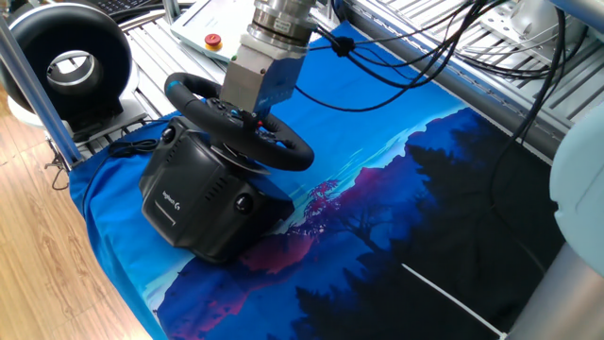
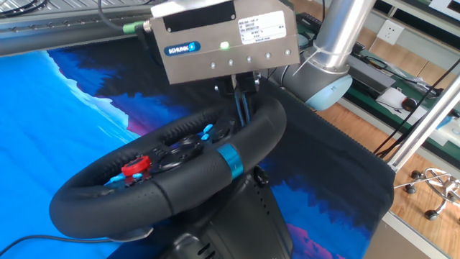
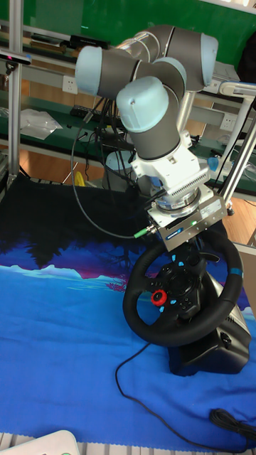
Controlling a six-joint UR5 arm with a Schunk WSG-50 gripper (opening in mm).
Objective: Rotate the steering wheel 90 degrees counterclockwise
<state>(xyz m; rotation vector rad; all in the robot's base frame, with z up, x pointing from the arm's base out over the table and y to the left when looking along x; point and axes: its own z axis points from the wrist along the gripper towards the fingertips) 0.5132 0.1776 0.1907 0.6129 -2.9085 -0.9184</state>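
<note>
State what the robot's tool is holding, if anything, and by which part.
The tool grips nothing; its fingers are together inside the steering wheel, between rim and hub.

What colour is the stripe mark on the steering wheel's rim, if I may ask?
Blue; the stripe shows best in the other fixed view.
</note>
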